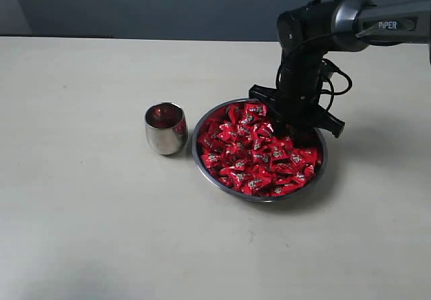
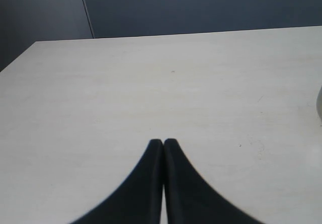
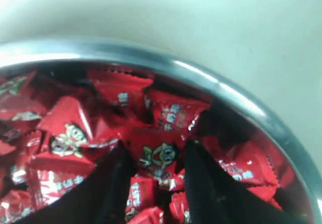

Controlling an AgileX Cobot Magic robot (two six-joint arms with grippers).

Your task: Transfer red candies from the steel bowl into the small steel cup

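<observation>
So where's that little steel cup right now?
In the exterior view the small steel cup stands upright on the table, close beside the steel bowl of red candies, on the bowl's left.

I count one bench (image 1: 81,212). On it stands one steel bowl (image 1: 195,153) and, just to its left, one small steel cup (image 1: 166,130). The red candies (image 1: 256,155) are heaped too thickly in the bowl for me to number, several dozen at least. Red shows inside the cup, but I cannot count it. I have two hands, my right hand (image 3: 158,151) and my left hand (image 2: 163,143).
</observation>
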